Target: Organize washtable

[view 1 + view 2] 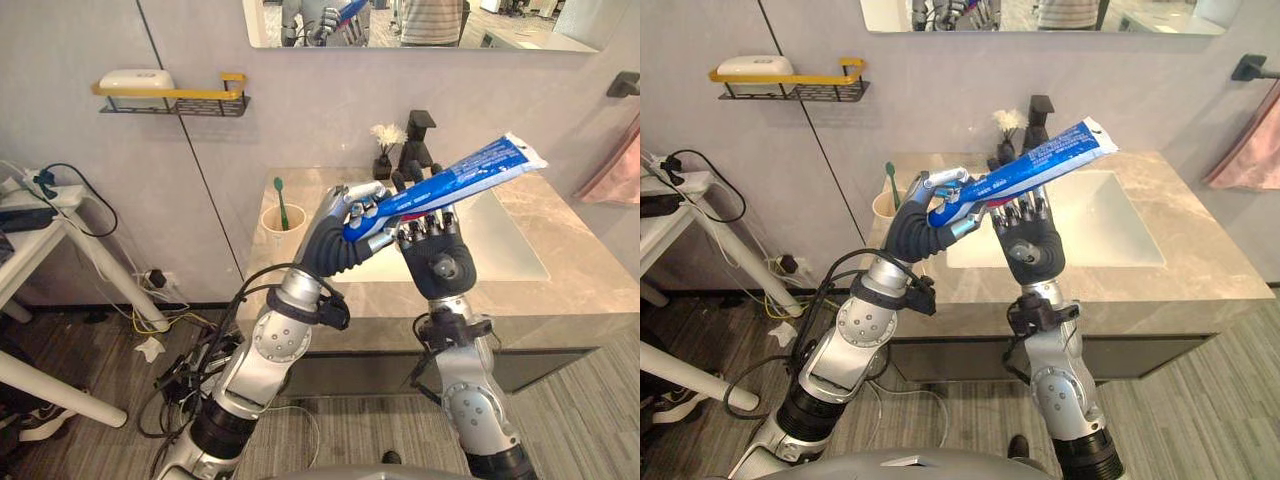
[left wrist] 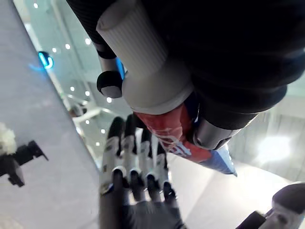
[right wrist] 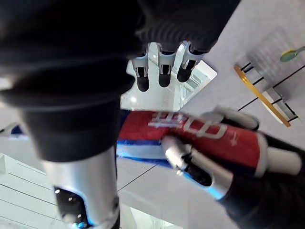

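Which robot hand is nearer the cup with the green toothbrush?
Left. The left robot hand, curled round the toothpaste tube, is raised just beside the cup; the right robot hand, open, stands beyond it toward the sink.

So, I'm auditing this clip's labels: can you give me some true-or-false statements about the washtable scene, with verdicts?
The left robot hand grips the toothpaste tube. True.
The right robot hand is curled round the tube. False: its fingers are straight.
The green toothbrush stands in the cup. True.
The white soap lies in the sink. False: it rests on the yellow wall shelf.
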You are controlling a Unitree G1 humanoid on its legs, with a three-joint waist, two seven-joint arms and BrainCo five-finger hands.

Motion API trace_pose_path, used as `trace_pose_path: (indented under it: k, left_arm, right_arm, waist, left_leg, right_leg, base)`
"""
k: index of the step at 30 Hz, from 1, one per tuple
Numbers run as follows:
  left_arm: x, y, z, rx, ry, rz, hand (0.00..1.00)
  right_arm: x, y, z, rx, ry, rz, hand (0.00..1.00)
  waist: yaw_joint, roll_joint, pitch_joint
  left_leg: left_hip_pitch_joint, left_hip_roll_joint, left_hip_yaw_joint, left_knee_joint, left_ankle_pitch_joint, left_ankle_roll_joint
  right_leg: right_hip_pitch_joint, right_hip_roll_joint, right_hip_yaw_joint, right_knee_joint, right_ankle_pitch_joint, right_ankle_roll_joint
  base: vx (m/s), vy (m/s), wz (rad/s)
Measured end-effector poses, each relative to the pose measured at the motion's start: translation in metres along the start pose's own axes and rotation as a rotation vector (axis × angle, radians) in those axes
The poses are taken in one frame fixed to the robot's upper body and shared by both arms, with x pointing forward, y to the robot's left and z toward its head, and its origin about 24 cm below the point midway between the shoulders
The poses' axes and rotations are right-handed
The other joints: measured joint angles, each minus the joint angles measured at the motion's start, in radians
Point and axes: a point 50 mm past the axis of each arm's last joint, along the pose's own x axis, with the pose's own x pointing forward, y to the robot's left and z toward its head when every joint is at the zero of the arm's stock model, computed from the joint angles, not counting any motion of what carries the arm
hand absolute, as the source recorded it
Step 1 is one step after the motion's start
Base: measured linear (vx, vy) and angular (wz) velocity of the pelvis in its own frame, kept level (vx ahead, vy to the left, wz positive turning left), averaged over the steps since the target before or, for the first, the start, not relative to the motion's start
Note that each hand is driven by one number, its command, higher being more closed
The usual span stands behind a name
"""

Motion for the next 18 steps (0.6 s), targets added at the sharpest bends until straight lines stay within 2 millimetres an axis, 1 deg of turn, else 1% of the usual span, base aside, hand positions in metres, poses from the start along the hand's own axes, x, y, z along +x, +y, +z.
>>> trace_pose_path:
  k: [3,6,10,13,14,18]
  left_arm:
    - [-0.007,-0.002,-0.005,-0.006,0.037,-0.002,1.00]
    - [-0.009,-0.003,-0.006,-0.011,0.049,-0.005,1.00]
    - [-0.011,-0.003,-0.007,-0.016,0.055,-0.004,1.00]
    - [-0.018,-0.006,-0.009,-0.033,0.079,-0.011,1.00]
    - [-0.020,-0.007,-0.010,-0.036,0.086,-0.012,1.00]
    - [-0.024,-0.007,-0.011,-0.065,0.104,-0.005,1.00]
  right_arm:
    - [0.005,0.003,0.003,-0.003,-0.023,0.015,0.00]
    - [0.007,0.003,0.004,-0.004,-0.036,0.008,0.00]
    - [0.008,0.003,0.006,-0.004,-0.049,-0.001,0.00]
    - [0.009,0.003,0.007,-0.007,-0.056,-0.013,0.00]
    - [0.009,0.003,0.007,-0.007,-0.056,-0.020,1.00]
    - [0.013,0.004,0.008,-0.008,-0.065,-0.021,1.00]
  waist:
    - [0.001,-0.010,-0.007]
    - [0.004,-0.018,-0.010]
    - [0.005,-0.019,-0.011]
    - [0.004,-0.019,-0.011]
    - [0.004,-0.019,-0.011]
    - [0.005,-0.019,-0.011]
  left_leg:
    - [0.000,0.000,0.000,-0.001,0.000,0.000]
    - [0.000,0.000,0.000,-0.002,0.000,0.000]
    - [0.000,0.000,0.000,-0.002,0.000,0.000]
    - [0.000,0.000,0.001,-0.004,0.000,0.000]
    - [0.000,0.000,0.001,-0.004,0.000,0.000]
    - [0.000,0.000,0.001,-0.004,0.000,0.000]
  right_leg:
    - [-0.001,0.000,0.000,0.000,0.000,0.000]
    - [-0.001,0.000,0.001,0.000,0.000,0.000]
    - [-0.001,0.000,0.001,0.000,0.000,0.000]
    - [-0.002,0.001,0.001,0.000,0.000,0.000]
    - [-0.002,0.001,0.001,0.000,0.000,0.000]
    - [-0.002,0.001,0.001,0.000,0.000,0.000]
  base:
    - [0.00,0.000,0.00]
    - [0.00,0.000,0.00]
    - [0.00,0.000,0.00]
    - [0.00,0.000,0.00]
    - [0.00,0.000,0.00]
    - [0.00,0.000,0.00]
